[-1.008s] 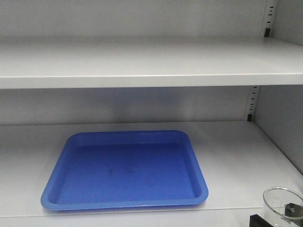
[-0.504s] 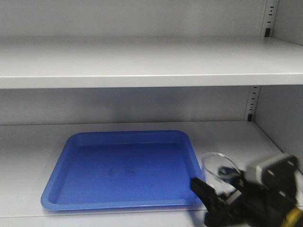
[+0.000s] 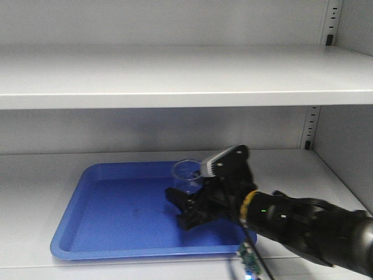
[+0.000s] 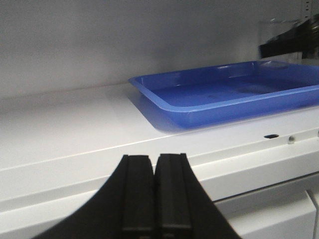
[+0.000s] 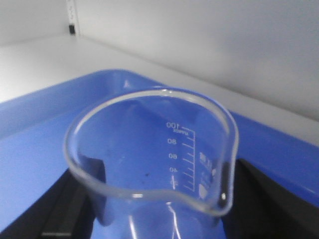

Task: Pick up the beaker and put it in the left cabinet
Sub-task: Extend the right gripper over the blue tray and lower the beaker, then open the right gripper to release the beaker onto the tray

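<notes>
The right gripper (image 3: 187, 205), clamped on the upright beaker (image 3: 187, 173), holds it over the blue tray (image 3: 105, 227) a little right of its centre on the left cabinet (image 3: 175, 76) shelf, seemingly for set-down, while the left gripper (image 4: 153, 194) idles, pressed together.

Front view faces the left cabinet (image 3: 175, 76) shelves; both wrist views closely share the blue tray (image 4: 224, 97).

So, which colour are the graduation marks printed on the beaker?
White, clearest in the right wrist view, on the beaker wall.
</notes>
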Available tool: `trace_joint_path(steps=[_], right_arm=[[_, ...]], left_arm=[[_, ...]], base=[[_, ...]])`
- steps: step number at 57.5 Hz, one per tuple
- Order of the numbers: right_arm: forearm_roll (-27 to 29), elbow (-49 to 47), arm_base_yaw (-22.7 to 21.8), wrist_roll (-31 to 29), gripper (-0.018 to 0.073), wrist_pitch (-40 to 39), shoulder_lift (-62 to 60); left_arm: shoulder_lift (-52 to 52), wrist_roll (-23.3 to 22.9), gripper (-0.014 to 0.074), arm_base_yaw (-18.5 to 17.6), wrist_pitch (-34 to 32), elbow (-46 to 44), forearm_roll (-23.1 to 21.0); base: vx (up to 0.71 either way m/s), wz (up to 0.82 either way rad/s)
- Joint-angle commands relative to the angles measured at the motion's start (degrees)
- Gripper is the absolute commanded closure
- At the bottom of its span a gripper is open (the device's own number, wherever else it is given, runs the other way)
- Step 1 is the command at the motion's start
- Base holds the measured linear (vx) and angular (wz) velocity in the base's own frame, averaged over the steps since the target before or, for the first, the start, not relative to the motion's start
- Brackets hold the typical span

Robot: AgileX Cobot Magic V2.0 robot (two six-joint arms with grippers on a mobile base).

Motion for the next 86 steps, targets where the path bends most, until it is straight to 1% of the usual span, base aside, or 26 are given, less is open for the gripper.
trace_joint_path(steps=[1,7,17,23,29,34,39,52,60,67,75,86], right_arm=[[0.8,-5.0,1.2,0.1,0.0565,-1.9,0.2],[0.8,-7.1,1.8,-0.1,0.0564,-1.9,2.5],[1.3,-7.3,1.8,0.0,0.0555,-3.3,4.1],[1.3,-7.3,1.8,0.0,0.0525,-3.9,4.2],[1.3,-7.3,1.8,0.0,0.0472,-4.5,4.2],[1.3,-7.3,1.8,0.0,0.0405,-4.8,4.2],[1.3,-7.3,1.8,0.0,0.0317,-4.8,4.2],[1.4,-7.3,1.8,0.3,0.0028,-4.8,4.2],[1.4,-7.3,1.8,0.2,-0.0084,-4.8,4.2],[1.4,-7.3,1.8,0.0,-0.0106,-5.0,2.9],[1.4,-7.3,1.7,-1.7,-0.0094,-5.0,-0.2],[1.4,-7.3,1.7,-1.5,-0.0073,-4.8,-4.1]], left_arm=[[-1.1,-0.2,0.0595,-0.2,-4.9,0.9,-0.5],[-1.1,-0.2,0.0595,-0.2,-4.9,0.9,-0.5],[-1.1,-0.2,0.0595,-0.2,-4.9,0.9,-0.5],[-1.1,-0.2,0.0595,-0.2,-4.9,0.9,-0.5],[-1.1,-0.2,0.0595,-0.2,-4.9,0.9,-0.5],[-1.1,-0.2,0.0595,-0.2,-4.9,0.9,-0.5],[-1.1,-0.2,0.0595,-0.2,-4.9,0.9,-0.5],[-1.1,-0.2,0.0595,-0.2,-4.9,0.9,-0.5],[-1.1,-0.2,0.0595,-0.2,-4.9,0.9,-0.5],[-1.1,-0.2,0.0595,-0.2,-4.9,0.9,-0.5],[-1.1,-0.2,0.0595,-0.2,-4.9,0.9,-0.5],[-1.1,-0.2,0.0595,-0.2,-4.9,0.9,-0.5]], base=[[0.0,0.0],[0.0,0.0],[0.0,0.0],[0.0,0.0],[0.0,0.0],[0.0,0.0],[0.0,0.0],[0.0,0.0],[0.0,0.0],[0.0,0.0],[0.0,0.0],[0.0,0.0]])
